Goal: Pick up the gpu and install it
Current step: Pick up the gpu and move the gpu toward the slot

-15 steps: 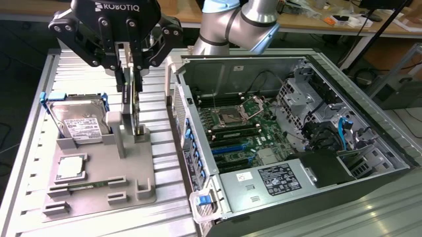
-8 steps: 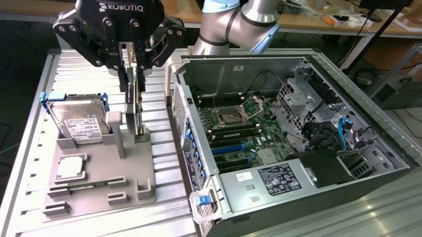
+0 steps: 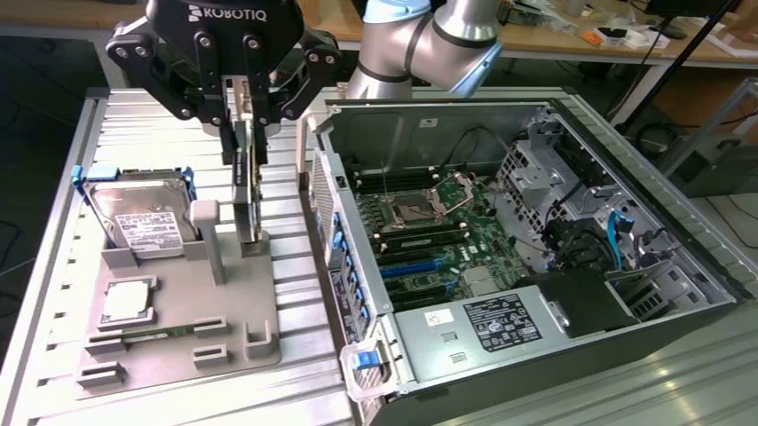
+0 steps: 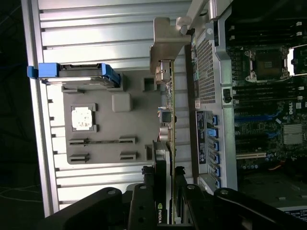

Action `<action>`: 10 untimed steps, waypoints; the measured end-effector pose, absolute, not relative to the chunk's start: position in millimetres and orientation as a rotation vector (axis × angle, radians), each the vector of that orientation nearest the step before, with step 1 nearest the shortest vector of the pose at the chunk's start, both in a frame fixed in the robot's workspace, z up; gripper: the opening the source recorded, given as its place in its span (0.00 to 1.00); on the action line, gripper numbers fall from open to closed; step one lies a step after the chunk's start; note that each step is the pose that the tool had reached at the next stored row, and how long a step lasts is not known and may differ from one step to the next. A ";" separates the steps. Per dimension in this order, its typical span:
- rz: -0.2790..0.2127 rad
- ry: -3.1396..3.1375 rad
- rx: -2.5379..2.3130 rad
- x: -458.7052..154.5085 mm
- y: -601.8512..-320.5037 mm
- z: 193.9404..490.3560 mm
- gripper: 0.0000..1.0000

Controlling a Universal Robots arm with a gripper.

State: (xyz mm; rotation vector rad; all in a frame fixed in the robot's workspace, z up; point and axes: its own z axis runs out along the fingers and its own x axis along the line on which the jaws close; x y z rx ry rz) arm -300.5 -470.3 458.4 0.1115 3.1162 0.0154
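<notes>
The pincer [image 3: 245, 129] is closed on the gpu [image 3: 248, 191], its fingers clamped on the card's two flat faces near the upper end. The card hangs straight down from that grip, long axis upright and thin edge toward the exterior camera. Its lower end is at the upright slot of the grey holder [image 3: 177, 302] on the desk [image 3: 154, 133] (whether it touches the slot or has cleared it, I cannot tell).

The relation that matters most is sideways. The open computer case [image 3: 414, 133] stands just beside the holder, on the exterior view's right of the card, with its motherboard [image 3: 438, 231] facing up. The card is therefore outside the case, held beside its near wall.

In the wrist view the gpu [image 4: 168, 124] runs away from the pincer [image 4: 165, 184] as a narrow edge ending in the metal bracket.

As for writing, the pincer body reads "ROBOTIQ" in the exterior view, and the gpu shows "NVIDIA" in the wrist view. The hard drive [image 3: 142, 217] on the holder has a white label too small to read.
</notes>
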 end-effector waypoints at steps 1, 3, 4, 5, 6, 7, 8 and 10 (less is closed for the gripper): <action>0.015 3.116 0.112 -299.1 -470.3 458.4 0.27; 0.015 3.116 0.111 -297.0 -470.3 458.4 0.27; 0.015 3.116 0.111 -295.9 -470.3 458.4 0.27; 0.015 3.116 0.111 -295.0 -470.3 458.4 0.27; 0.015 3.116 0.111 -294.2 -470.3 458.4 0.27; 0.015 3.116 0.111 -292.9 -470.3 458.4 0.27; 0.015 3.116 0.111 -291.9 -470.3 458.4 0.27; 0.015 3.116 0.112 -290.1 -470.3 458.4 0.27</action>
